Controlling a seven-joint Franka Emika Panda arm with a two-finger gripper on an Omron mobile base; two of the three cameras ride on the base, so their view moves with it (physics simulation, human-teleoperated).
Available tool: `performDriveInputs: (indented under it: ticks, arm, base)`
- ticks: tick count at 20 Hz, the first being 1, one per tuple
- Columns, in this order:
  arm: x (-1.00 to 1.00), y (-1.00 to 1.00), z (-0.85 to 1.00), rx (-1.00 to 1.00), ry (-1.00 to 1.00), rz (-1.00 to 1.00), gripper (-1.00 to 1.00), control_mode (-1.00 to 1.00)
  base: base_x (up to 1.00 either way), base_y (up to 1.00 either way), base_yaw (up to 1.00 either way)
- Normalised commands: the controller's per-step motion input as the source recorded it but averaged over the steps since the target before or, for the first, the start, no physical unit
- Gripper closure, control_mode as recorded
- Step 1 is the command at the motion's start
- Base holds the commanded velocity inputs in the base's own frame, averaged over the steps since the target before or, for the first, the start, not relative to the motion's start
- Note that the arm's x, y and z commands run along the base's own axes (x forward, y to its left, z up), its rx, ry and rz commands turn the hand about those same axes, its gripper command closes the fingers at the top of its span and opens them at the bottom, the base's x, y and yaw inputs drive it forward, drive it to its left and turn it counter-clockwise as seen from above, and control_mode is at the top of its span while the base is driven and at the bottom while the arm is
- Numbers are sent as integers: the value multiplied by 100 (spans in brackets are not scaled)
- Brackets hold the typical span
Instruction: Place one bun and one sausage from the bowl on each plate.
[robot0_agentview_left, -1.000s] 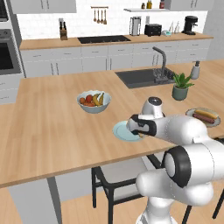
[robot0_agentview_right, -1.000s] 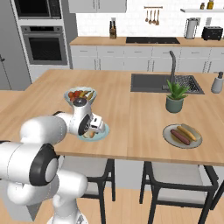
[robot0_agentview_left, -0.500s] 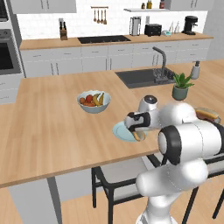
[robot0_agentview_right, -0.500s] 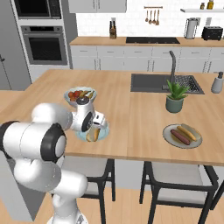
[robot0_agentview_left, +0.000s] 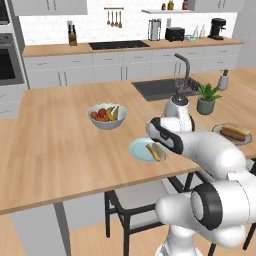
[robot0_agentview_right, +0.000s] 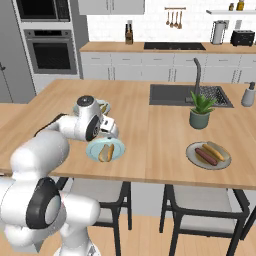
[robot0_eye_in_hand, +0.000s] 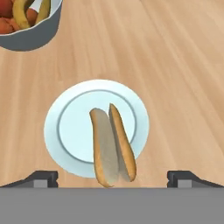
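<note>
- Light blue plate (robot0_eye_in_hand: 70, 127) sits near the front edge of the wooden desk (robot0_agentview_left: 55, 140); seen also from the left base (robot0_agentview_left: 137, 150) and right base (robot0_agentview_right: 95, 152) cameras.
- One bun (robot0_eye_in_hand: 111, 146), split and showing its pale cut side, lies on that plate, its near end reaching over the plate's rim in the hand view. From the right base view the bun (robot0_agentview_right: 105, 152) lies about mid-plate.
- Pincer (robot0_eye_in_hand: 111, 177): tips stand wide apart at the bottom corners of the hand view, one either side of the bun's near end, nothing between them gripped. It hangs above the blue plate, clear of the bun.
- Beige-olive plate (robot0_agentview_right: 192, 157) well off to the robot's right along the desk, carrying a sausage (robot0_agentview_right: 205, 156) and a second bun (robot0_agentview_right: 219, 150) side by side, touching or nearly so.
- Same plate from the left base camera (robot0_agentview_left: 217, 131), partly cut off by the arm.
- Pale fruit bowl (robot0_agentview_left: 106, 122) just beyond the blue plate, apart from it; its rim (robot0_eye_in_hand: 30, 39) shows in the upper left of the hand view.
- Potted plant (robot0_agentview_right: 200, 111) stands beside the sink (robot0_agentview_right: 172, 95).
</note>
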Motion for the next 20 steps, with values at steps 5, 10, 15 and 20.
performDriveInputs:
  ticks: [5, 10, 15, 20]
  arm:
    - [-91, 0, 100, 0, 2, -1, -100, -100]
    - [-69, 0, 100, 4, 24, -3, -100, -100]
    - [-71, 0, 77, 5, 34, -2, -100, -100]
    - [-73, 0, 18, 2, 28, 0, -100, -100]
  base:
    - [0, 0, 0]
    - [0, 0, 0]
    - [0, 0, 0]
    - [0, 0, 0]
